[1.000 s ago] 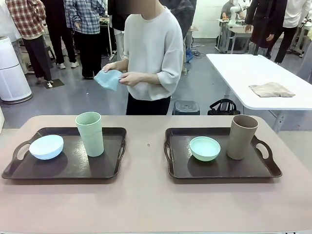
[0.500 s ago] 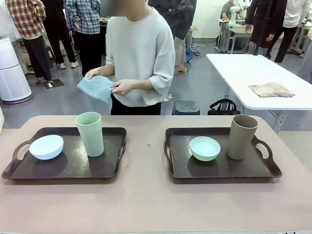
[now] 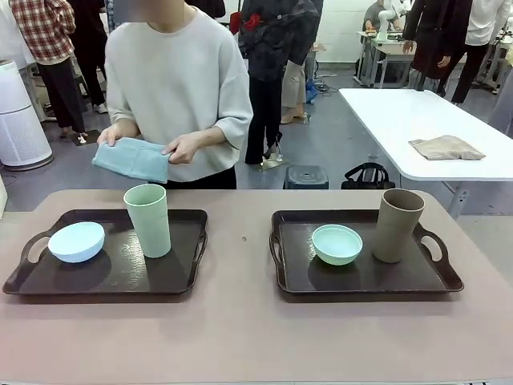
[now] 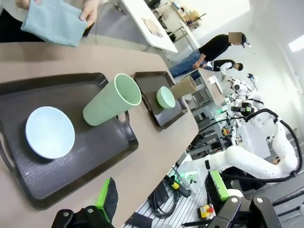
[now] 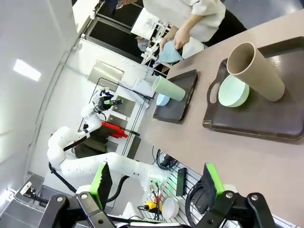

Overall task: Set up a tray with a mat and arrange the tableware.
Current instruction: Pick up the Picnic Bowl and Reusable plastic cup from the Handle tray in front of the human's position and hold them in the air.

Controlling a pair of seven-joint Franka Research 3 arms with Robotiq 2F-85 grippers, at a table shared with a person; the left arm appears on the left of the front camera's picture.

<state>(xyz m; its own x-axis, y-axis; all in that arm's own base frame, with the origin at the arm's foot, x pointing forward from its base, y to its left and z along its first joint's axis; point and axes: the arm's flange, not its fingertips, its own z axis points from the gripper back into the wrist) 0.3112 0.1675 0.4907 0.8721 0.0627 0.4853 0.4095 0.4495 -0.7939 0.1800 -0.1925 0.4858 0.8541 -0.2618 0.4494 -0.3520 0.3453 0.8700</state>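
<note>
Table (image 3: 240,337), person (image 3: 180,72) holding seemingly folded blue mat (image 3: 132,159), left gripper (image 4: 160,199) and right gripper (image 5: 156,185) spread.

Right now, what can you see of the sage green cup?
The sage green cup is tall, handleless, matte, slightly tapered toward its base. It stands upright, mouth up, looking empty, on the left dark brown tray, right of the pale blue bowl and apart from it. Only the tray touches it.

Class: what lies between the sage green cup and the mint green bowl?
Front view: past the sage green cup, the left tray rim, bare tabletop, the right tray rim, then the mint green bowl.
</note>
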